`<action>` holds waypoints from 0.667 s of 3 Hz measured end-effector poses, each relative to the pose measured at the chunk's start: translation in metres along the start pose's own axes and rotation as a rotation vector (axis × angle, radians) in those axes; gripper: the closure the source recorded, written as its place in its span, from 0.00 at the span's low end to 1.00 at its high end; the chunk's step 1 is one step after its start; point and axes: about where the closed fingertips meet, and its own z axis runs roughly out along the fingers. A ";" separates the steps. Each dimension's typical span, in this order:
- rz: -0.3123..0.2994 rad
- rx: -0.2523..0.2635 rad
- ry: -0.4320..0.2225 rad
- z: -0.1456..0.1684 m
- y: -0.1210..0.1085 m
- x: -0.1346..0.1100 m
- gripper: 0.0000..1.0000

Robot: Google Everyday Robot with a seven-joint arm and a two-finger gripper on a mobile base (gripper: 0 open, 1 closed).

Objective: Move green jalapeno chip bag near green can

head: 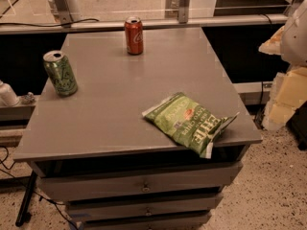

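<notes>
Nothing's really happening on this one yet, as far as I can judge. The green jalapeno chip bag [192, 123] is lying flat at the front-right corner of the table [120, 99], as the camera sees it, with one white sealed end poking out past the table's front edge. The green can [60, 73] is standing upright way over by the table's left edge, so the two are sitting well apart, with a long stretch of tabletop between them. The whole job is still waiting: grab the bag, carry it across the table, set it down beside the can. What I'm taking to be the gripper [287, 97] is hanging off beyond the table's right side, not touching the bag and, going by what shows, not carrying anything. How far open it is, I honestly cannot tell. As for writing, the bag is showing big white block letters upside down to the camera. I'm only making out something like "ETT", plus a smaller line and a little red mark I'm not managing to read. The red can [134, 35], at the table's back edge, is wearing white cola-style script that isn't legible. The green can is showing only pale swirls.
</notes>
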 end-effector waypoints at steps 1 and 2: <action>0.000 0.000 0.000 0.000 0.000 0.000 0.00; 0.017 -0.014 -0.047 -0.002 0.003 -0.003 0.00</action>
